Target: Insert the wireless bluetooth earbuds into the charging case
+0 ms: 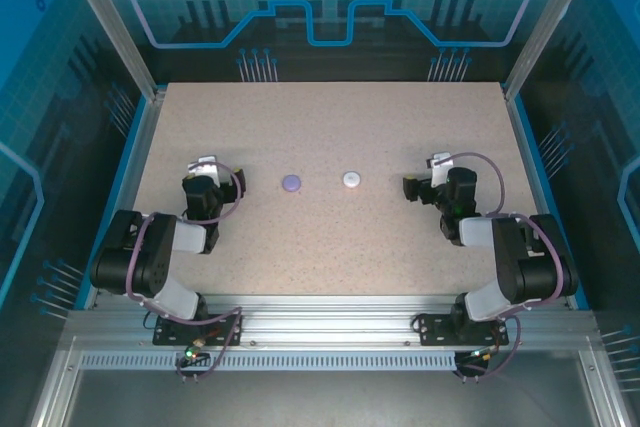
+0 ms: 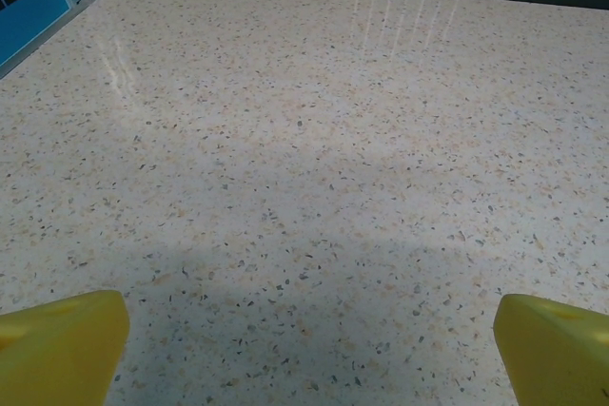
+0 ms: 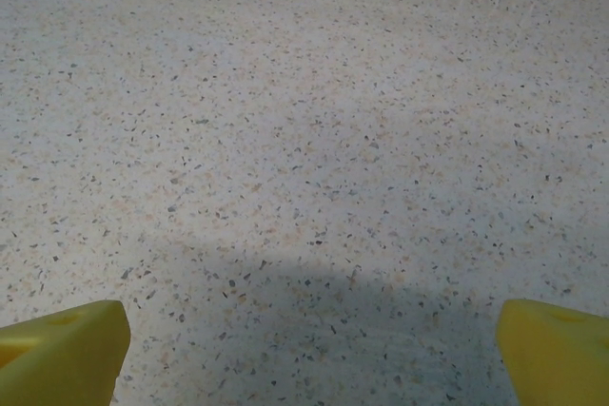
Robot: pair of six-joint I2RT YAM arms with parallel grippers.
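Observation:
Two small round charging cases lie mid-table, a pale purple case point(image 1: 291, 183) on the left and a white case point(image 1: 352, 180) on the right. Both look closed. The earbuds are out of view. My left gripper point(image 1: 205, 169) rests low over the table to the left of the purple case. Its yellow fingertips point(image 2: 62, 344) stand wide apart, open, with bare tabletop between them point(image 2: 309, 344). My right gripper point(image 1: 440, 169) sits to the right of the white case, also open over bare tabletop point(image 3: 309, 354), with yellow fingertips point(image 3: 552, 349) at the frame corners.
The speckled beige table point(image 1: 330, 247) is bounded by a blue rim point(image 1: 128, 172) and an aluminium frame point(image 1: 110, 17), with dark panels around it. The arm bases are bolted to the rail point(image 1: 330, 322) at the near edge.

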